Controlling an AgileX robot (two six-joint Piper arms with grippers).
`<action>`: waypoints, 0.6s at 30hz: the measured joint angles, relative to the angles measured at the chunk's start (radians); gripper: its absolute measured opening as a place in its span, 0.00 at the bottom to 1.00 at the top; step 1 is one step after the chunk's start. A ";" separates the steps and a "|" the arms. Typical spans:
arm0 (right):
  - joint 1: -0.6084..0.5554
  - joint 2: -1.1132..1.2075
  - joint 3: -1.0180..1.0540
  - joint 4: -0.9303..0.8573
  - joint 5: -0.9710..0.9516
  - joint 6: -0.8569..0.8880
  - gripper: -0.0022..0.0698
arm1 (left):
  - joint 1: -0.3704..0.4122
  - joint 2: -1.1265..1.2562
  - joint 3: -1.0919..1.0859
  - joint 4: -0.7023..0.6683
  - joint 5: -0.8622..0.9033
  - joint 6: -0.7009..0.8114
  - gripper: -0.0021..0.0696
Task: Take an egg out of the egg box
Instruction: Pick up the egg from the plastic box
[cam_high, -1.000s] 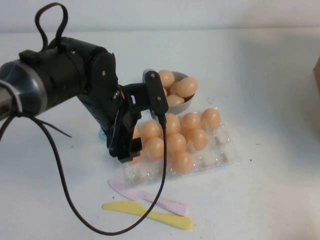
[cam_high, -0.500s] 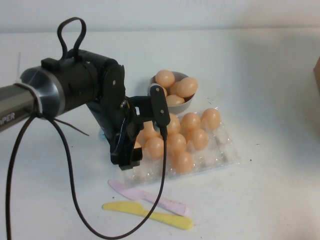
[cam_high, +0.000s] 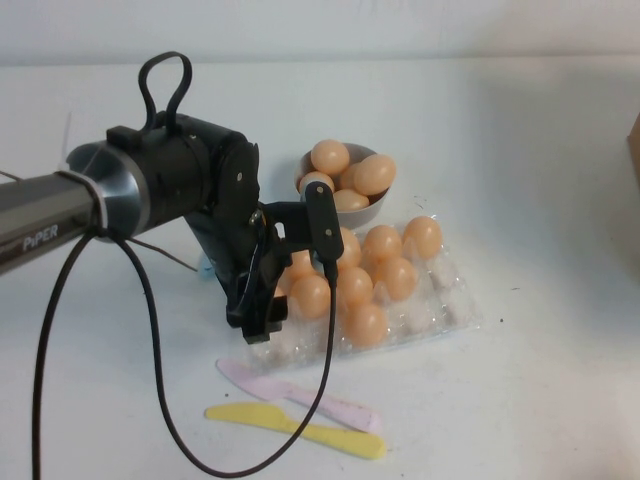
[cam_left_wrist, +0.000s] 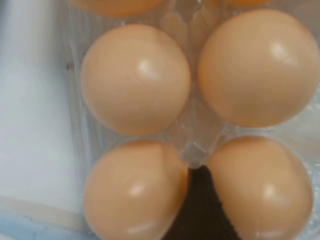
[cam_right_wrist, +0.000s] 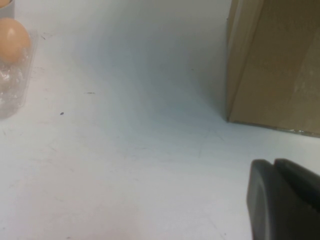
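The clear plastic egg box (cam_high: 440, 310) lies mid-table and holds several orange-tan eggs (cam_high: 352, 285). My left gripper (cam_high: 262, 320) is down over the box's left end, its tips among the eggs. In the left wrist view the eggs fill the picture; one dark finger (cam_left_wrist: 200, 215) stands in the gap between two of them, right beside an egg (cam_left_wrist: 260, 192). The jaws look open, and the other finger is out of view. My right gripper (cam_right_wrist: 282, 200) is shut and empty above bare table, away from the box, and does not show in the high view.
A small grey bowl (cam_high: 372, 212) with several eggs stands just behind the box. A pink plastic knife (cam_high: 300, 398) and a yellow one (cam_high: 300, 430) lie in front of it. A cardboard box (cam_right_wrist: 280, 65) stands at the right edge. The left arm's cable (cam_high: 150, 400) loops over the table.
The left arm has lowered its gripper onto the left end of the egg box. The eggs, bowl and knives have not moved.
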 joint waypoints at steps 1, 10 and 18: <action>0.000 0.000 0.000 0.000 0.000 0.000 0.01 | 0.000 0.000 0.000 0.000 -0.001 0.000 0.64; 0.000 0.000 0.000 0.002 0.000 0.000 0.01 | 0.000 0.000 -0.002 0.020 -0.009 -0.002 0.50; 0.000 0.000 0.000 0.002 0.000 0.000 0.01 | 0.000 -0.045 -0.002 0.027 0.002 -0.021 0.50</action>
